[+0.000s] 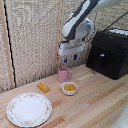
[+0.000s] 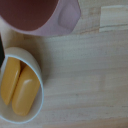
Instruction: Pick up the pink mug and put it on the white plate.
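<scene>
- On the exterior view's left we see the white platter (image 1: pixel 29 109), flat on the wooden table (image 1: pixel 95 102) near the front edge, floral rim visible, nothing on it.
- Next to the right, a small yellow-orange block (image 1: pixel 43 87) lies on the wood btwn the platter and the pink mug, apart from both.
- The pink mug (image 1: pixel 64 74) stands upright on the table approx. mid-scene, well apart from the platter, not lifted. In the wrist view its pink rim and handle (image 2: pixel 68 14) fill the frame edge, out of focus.
- The gripper (image 1: pixel 69 58) hangs just above the mug, fingers pointing down (dark tips only a few px wide). The fingers are spread, not closed, and they do not touch the mug.
- Just beside the mug, twd the front-right, sits a small white bowl (image 1: pixel 69 88) w/ orange pieces inside; the wrist view shows two oblong orange pieces (image 2: pixel 19 87) lying side by side in it.
- Far right in the exterior view: a black boxy appliance (image 1: pixel 109 53) at the back of the table, w/ a cable rising behind it.
</scene>
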Tool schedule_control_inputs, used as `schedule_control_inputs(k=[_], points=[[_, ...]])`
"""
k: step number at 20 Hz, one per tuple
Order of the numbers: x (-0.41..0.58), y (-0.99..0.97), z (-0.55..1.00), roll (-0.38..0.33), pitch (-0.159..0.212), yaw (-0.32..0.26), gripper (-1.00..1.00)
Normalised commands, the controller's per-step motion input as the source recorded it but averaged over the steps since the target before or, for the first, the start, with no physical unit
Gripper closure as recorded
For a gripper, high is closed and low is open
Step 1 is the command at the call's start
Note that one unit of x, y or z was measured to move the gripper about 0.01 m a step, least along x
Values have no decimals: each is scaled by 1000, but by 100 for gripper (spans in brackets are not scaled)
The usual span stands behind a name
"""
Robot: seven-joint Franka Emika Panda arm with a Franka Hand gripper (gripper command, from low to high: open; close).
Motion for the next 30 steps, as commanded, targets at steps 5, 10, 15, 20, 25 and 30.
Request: schedule_control_inputs(k=[5,10,15,20,25,30], points=[[507,-74,-183,0,63,-21,-100],[393,-263,-214,0,58,33,-100],[74,-189,-140,0,107,32,-100],[0,-9,-41,-1,97,0,100],[27,0,-2,0,34,26,100],[102,11,-67,-1,-36,44,100]])
